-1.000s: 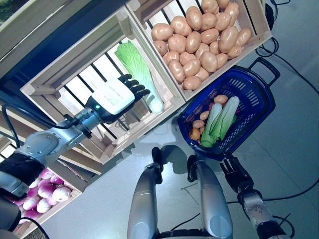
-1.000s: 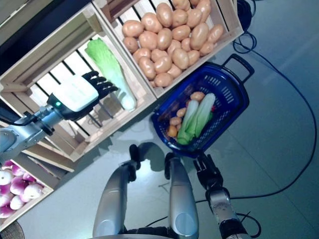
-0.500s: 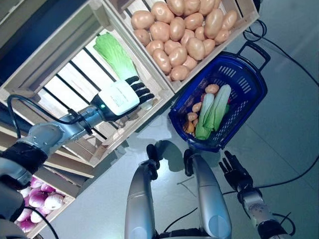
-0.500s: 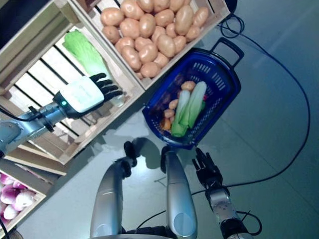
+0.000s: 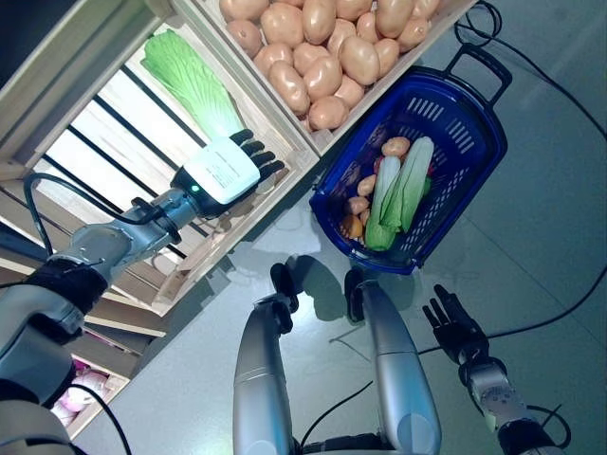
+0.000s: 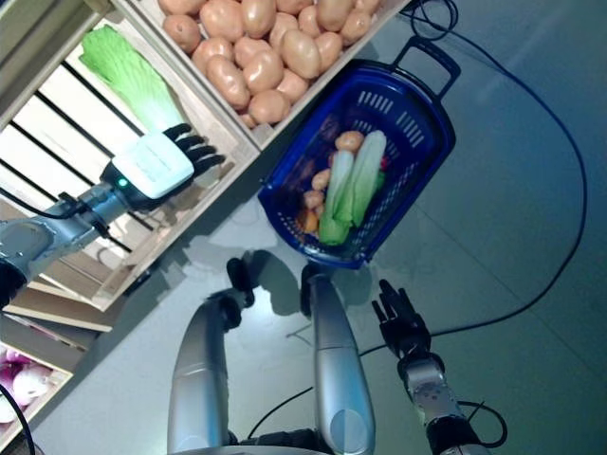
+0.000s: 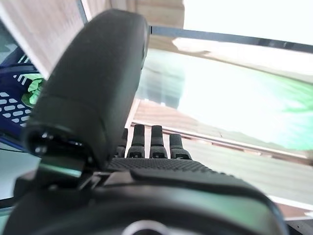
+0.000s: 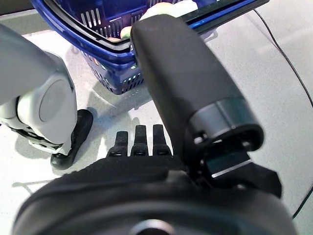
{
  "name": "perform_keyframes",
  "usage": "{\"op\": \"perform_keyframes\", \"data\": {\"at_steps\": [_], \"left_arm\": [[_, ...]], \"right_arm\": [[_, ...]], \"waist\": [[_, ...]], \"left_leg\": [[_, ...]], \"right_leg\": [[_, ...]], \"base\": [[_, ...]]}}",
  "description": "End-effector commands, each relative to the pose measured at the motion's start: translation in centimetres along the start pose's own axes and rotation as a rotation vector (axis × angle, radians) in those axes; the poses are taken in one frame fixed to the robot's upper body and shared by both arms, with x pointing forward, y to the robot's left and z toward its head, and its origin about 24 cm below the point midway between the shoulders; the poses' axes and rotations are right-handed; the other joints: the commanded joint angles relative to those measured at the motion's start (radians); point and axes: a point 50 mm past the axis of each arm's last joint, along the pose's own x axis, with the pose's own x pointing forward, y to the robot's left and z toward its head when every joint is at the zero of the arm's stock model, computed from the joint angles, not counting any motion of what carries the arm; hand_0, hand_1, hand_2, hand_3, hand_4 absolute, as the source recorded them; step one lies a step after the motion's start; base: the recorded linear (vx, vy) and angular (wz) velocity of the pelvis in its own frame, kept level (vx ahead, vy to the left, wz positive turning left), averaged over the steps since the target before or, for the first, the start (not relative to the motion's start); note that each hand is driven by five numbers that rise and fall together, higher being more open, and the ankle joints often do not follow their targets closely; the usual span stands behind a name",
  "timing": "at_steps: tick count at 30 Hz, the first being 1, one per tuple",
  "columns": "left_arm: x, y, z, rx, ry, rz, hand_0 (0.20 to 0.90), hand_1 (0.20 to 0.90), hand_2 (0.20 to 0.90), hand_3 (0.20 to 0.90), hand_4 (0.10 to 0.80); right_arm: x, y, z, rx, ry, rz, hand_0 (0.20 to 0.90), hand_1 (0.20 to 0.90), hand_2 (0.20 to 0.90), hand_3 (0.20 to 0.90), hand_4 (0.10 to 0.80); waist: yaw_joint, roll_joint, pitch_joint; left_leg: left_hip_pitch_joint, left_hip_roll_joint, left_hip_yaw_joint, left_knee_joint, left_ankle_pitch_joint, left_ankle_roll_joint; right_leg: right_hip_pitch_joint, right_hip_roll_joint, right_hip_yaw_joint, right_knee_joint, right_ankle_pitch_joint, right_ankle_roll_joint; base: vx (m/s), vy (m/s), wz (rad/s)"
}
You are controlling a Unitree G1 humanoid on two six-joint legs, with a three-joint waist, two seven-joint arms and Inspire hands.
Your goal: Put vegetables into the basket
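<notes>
Since a second before, the whole view slid, so the head camera moved; the left robot hand (image 5: pixel 220 174) also crept from mid-stalk toward the near end of the napa cabbage (image 5: pixel 186 81) in the wooden crate (image 5: pixel 277 121). Its fingers were straight, holding nothing. I judged a grasp was coming. The blue basket (image 5: pixel 479 171) on the floor already held two cabbages (image 5: pixel 400 192) and some potatoes (image 5: pixel 365 184). The right robot hand (image 5: pixel 454 328) hung spread beside it. Only the left wrist view showed the cabbage just past the fingertips (image 7: pixel 152 142), apart.

The robot's left hand (image 5: pixel 223 174) reaches open over a wooden crate (image 5: pixel 114 142) holding a Chinese cabbage (image 5: pixel 190 83), left of the blue basket (image 5: pixel 474 180).
</notes>
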Motion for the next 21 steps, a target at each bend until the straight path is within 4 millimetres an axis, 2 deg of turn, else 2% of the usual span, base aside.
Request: {"op": "perform_keyframes", "data": {"at_steps": [1,6,21], "left_arm": [[0.4,4.0,-5.1,0.09,0.227,0.189,0.9,0.9,0.9,0.9,0.8],[-0.5,3.1,-5.8,0.133,0.309,0.212,0.9,0.9,0.9,0.9,0.8],[-0.5,2.9,-5.8,0.211,0.354,0.252,0.9,0.9,0.9,0.9,0.8]], "right_arm": [[-0.9,0.2,1.4,0.028,-0.062,0.062,0.9,0.9,0.9,0.9,0.8],[-1.1,0.3,1.6,0.023,-0.076,0.075,0.9,0.9,0.9,0.9,0.8],[-1.3,2.4,1.5,-0.018,-0.076,0.109,0.9,0.9,0.9,0.9,0.8]], "waist": [[-0.01,-0.02,-0.004],[-0.01,-0.023,-0.004],[-0.01,-0.036,-0.004]], "left_leg": [[0.008,0.012,0.008,0.142,-0.189,0.016],[-0.03,0.016,0.004,0.166,-0.198,0.017],[-0.118,0.017,-0.012,0.198,-0.2,0.01]], "right_leg": [[0.018,-0.009,-0.001,-0.131,0.144,0.019],[-0.02,-0.011,0.002,-0.112,0.14,0.016],[-0.105,-0.015,-0.001,-0.092,0.157,0.023]], "base": [[-0.003,0.051,-0.02],[-0.017,0.048,-0.01],[-0.011,0.017,-0.01]]}}
